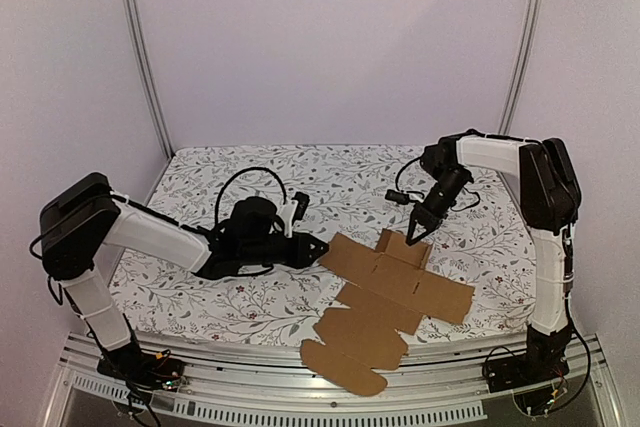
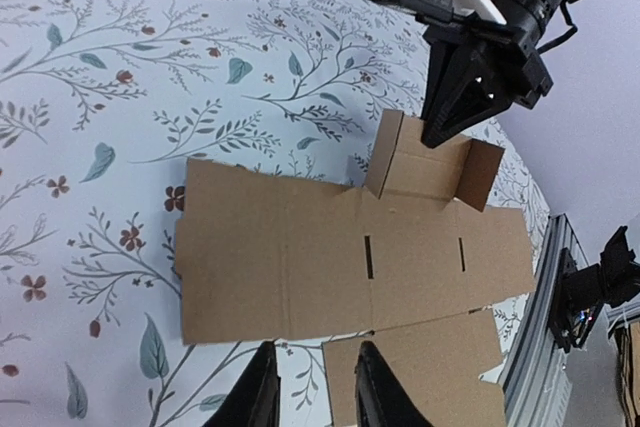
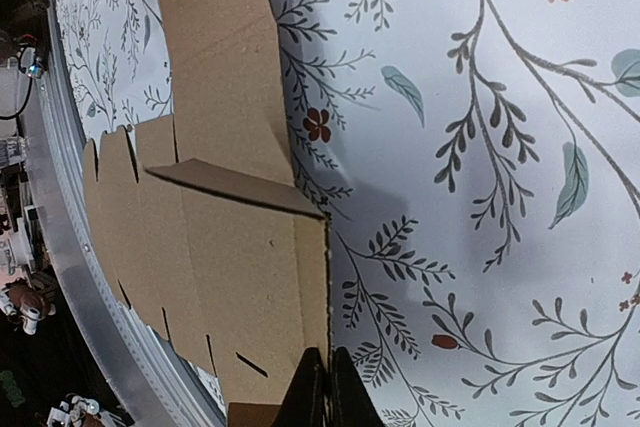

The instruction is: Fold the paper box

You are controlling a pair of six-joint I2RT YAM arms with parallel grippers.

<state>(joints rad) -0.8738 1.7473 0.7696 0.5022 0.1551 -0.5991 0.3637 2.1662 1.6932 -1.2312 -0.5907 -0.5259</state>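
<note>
Matt brown cardboard paper box (image 1: 385, 292) on smooth floral-print cloth (image 1: 300, 172), ribbed bare-metal rail (image 1: 300, 387) alongside

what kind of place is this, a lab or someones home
Most likely a robotics lab workcell, not a home: two robot arms bolted to a metal rail, bare walls with frame posts, and a floral cloth carrying an unfolded paper box.

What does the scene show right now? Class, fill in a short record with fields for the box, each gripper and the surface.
paper box: mostly flat cross-shaped sheet, far flaps raised
left gripper: slightly open, at the sheet's left edge
right gripper: shut, apparently pinching the edge of a raised far flap
surface: floral tablecloth
</note>
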